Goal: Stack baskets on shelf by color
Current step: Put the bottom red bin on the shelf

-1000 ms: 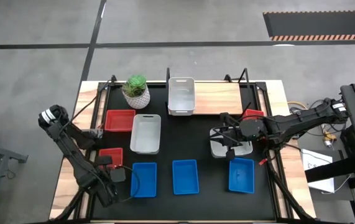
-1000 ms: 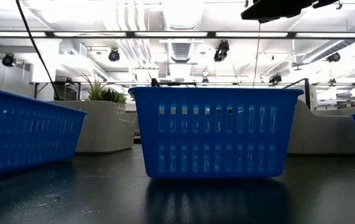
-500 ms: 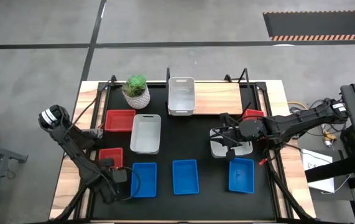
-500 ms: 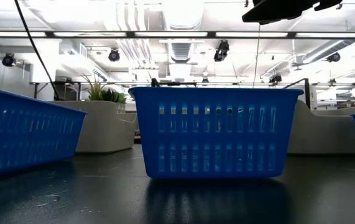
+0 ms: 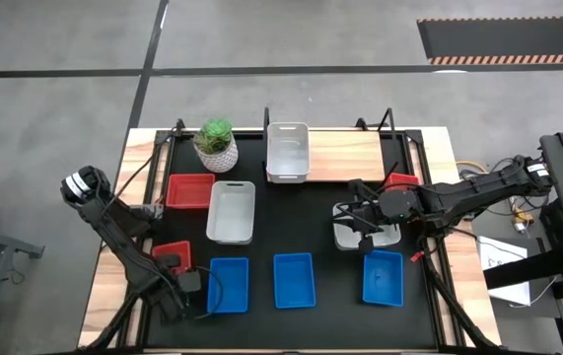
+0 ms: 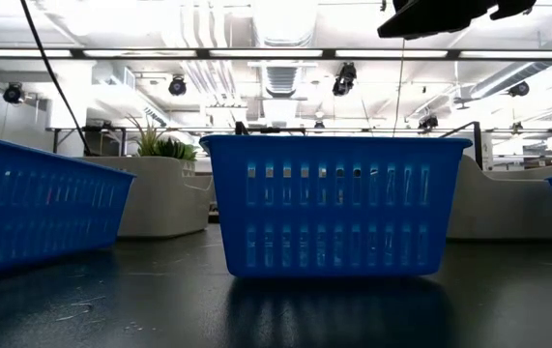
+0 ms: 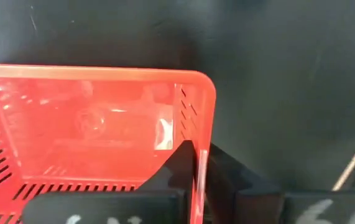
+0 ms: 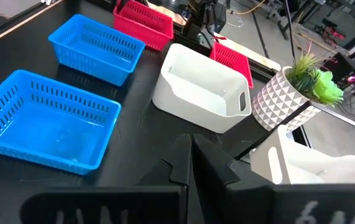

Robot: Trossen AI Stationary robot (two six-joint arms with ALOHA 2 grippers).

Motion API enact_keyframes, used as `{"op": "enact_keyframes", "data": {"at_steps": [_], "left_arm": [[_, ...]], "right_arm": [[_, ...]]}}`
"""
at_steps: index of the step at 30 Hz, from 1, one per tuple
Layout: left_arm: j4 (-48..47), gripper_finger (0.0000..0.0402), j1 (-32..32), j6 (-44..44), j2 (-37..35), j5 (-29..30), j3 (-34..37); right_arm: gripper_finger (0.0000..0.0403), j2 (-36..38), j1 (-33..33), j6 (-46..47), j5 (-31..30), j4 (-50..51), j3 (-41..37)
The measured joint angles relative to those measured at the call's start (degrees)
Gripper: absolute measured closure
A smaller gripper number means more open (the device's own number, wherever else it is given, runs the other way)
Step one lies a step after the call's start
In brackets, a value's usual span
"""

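My left gripper (image 5: 175,262) is shut on a small red basket (image 5: 171,250) at the near left of the table. My right gripper (image 5: 360,223) hovers shut and holds nothing above a white-grey basket (image 5: 368,235); the low view shows its arm high up. The wooden shelf (image 5: 345,156) at the far edge carries one white-grey basket (image 5: 287,151) on its left end. A second white-grey basket (image 5: 232,212), two more red ones (image 5: 190,190) (image 5: 400,182) and three blue ones (image 5: 228,284) (image 5: 294,279) (image 5: 384,276) rest on their bottoms on the tabletop. My left gripper has one finger (image 7: 177,163) inside the red basket and one outside, with a side wall (image 7: 197,146) between them, a little back from a rounded corner (image 7: 207,84). The fingers come from above, pointing down. The basket sits level; whether its bottom is on the table I cannot tell.
A potted plant (image 5: 216,145) stands at the far left beside the shelf. The three blue baskets line the near edge. Bare black tabletop (image 5: 301,222) lies between the middle white-grey basket and my right gripper.
The small red basket has shifted slightly toward the near edge in my left gripper, and now shows more of its near end. My right arm has kept still.
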State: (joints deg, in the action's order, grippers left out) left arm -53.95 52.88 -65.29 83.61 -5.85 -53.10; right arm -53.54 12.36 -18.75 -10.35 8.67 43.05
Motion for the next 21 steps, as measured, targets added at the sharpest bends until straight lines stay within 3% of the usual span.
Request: {"op": "enact_keyframes", "data": {"at_steps": [6,15,18,21], "left_arm": [[-7.9,0.0401,-0.2,-2.4,0.0,-0.1,-9.2],[-20.2,0.0401,-2.7,-11.3,-0.1,0.8,-32.3],[-22.1,0.0401,-4.0,-12.6,0.0,5.4,-38.8],[-22.4,0.0401,-6.2,-8.2,0.2,14.3,-43.4]], "right_arm": [[0.0394,0.0,0.0,0.8,0.0,0.0,0.0],[0.0394,0.0,0.0,0.8,0.0,0.0,0.0],[0.0394,0.0,0.0,0.8,0.0,0.0,0.0],[0.0394,0.0,0.0,0.8,0.0,0.0,-0.1]]}}
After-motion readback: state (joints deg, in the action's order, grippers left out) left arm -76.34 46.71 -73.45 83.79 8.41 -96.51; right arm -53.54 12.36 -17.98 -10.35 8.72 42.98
